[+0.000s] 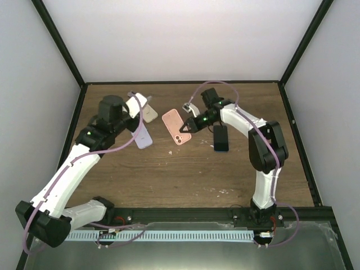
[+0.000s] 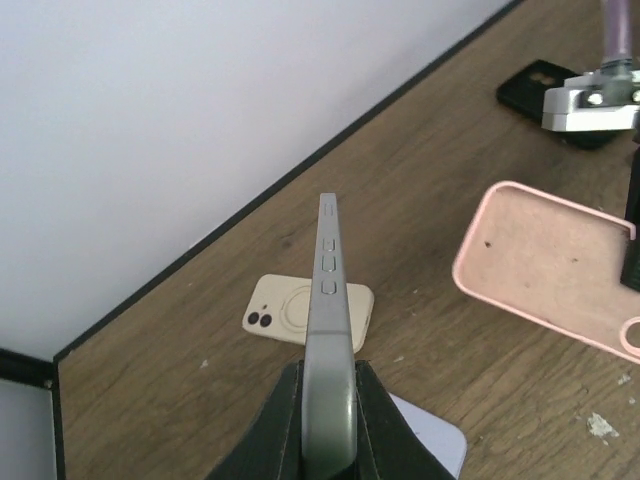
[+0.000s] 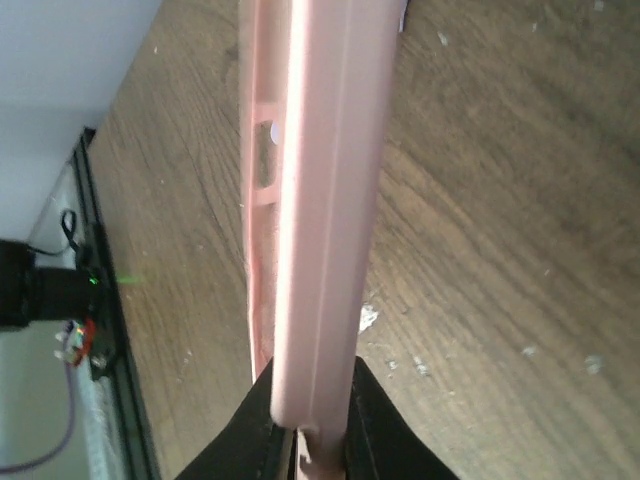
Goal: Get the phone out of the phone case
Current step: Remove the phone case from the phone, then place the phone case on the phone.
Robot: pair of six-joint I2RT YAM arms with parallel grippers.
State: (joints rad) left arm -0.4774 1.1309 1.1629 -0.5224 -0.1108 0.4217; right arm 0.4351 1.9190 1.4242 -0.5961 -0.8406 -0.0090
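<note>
My left gripper (image 1: 134, 116) is shut on a grey phone (image 1: 138, 103) and holds it on edge above the table. In the left wrist view the phone (image 2: 330, 300) stands edge-on between the fingers (image 2: 275, 430), its side buttons showing. My right gripper (image 1: 188, 125) is shut on the end of the pink phone case (image 1: 176, 127). The case (image 2: 545, 265) shows an empty inside in the left wrist view. In the right wrist view the case (image 3: 315, 200) runs edge-on up from the gripper (image 3: 310, 435), well above the wood. Phone and case are apart.
A beige case (image 1: 150, 114) with two camera lenses lies under the held phone, also in the left wrist view (image 2: 285, 312). A lavender case (image 1: 143, 136) lies near the left gripper. A black case (image 1: 221, 138) lies under the right arm. Walls enclose the table.
</note>
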